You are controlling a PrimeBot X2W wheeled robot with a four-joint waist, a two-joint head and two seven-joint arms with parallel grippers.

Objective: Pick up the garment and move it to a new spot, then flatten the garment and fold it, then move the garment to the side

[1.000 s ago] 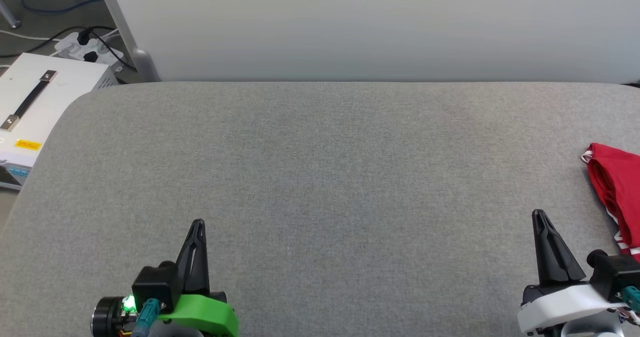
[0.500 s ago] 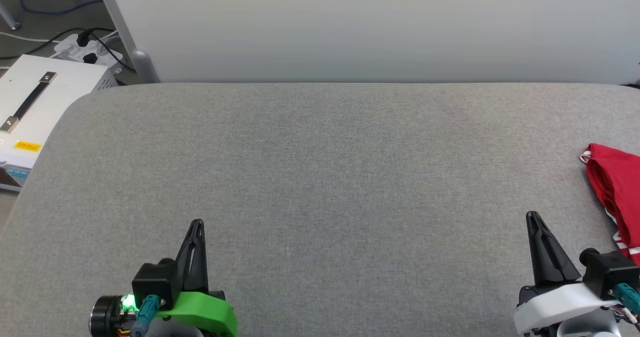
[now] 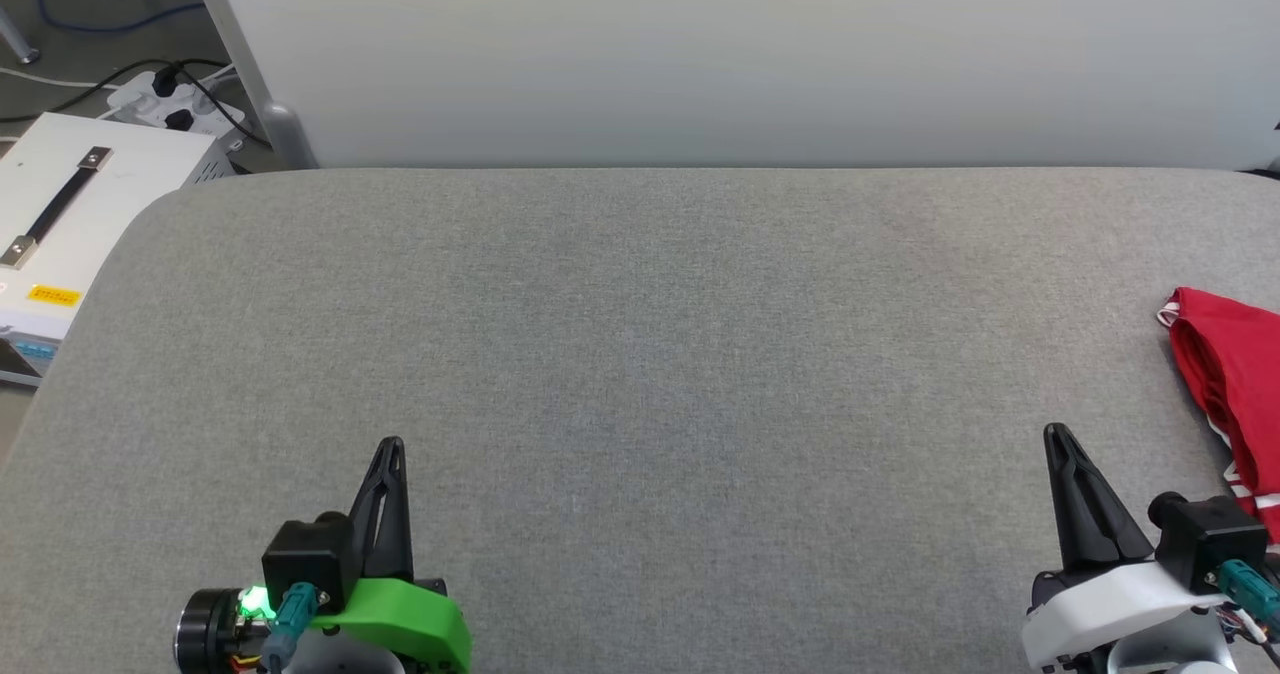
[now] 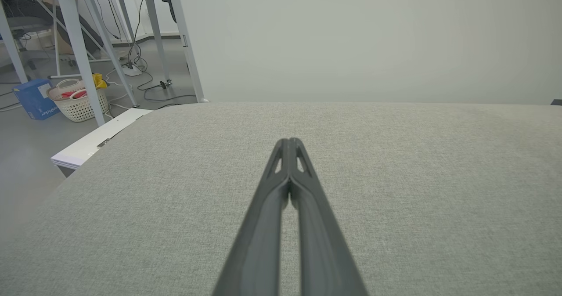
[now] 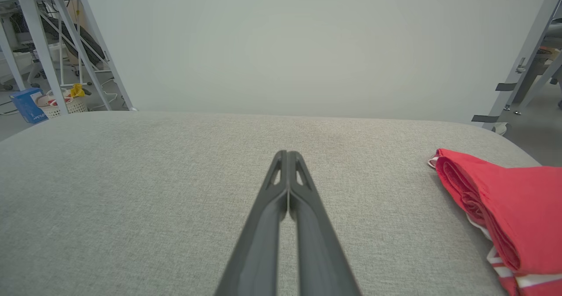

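1. Far left of the garment (image 3: pixel 1235 374), left gripper (image 3: pixel 393 446) sits unchanged, fingers closed, holding nothing, over the table (image 3: pixel 640 354).
2. Right gripper (image 3: pixel 1053 432) has edged leftward, away from garment; fingers closed, empty.
3. Just right of those fingers, garment lies folded near table edge, unmoved; task looks finished, arms all but still.

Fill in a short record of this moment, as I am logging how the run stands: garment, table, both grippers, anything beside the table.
garment: red with white striped trim, folded, lying at the table's right side
table: grey fabric top
left gripper: shut, holding nothing, over the table's near edge
right gripper: shut, holding nothing, left of the garment and apart from it
beside the table: white case with a black handle, at the left
task stage: garment appears folded and set aside
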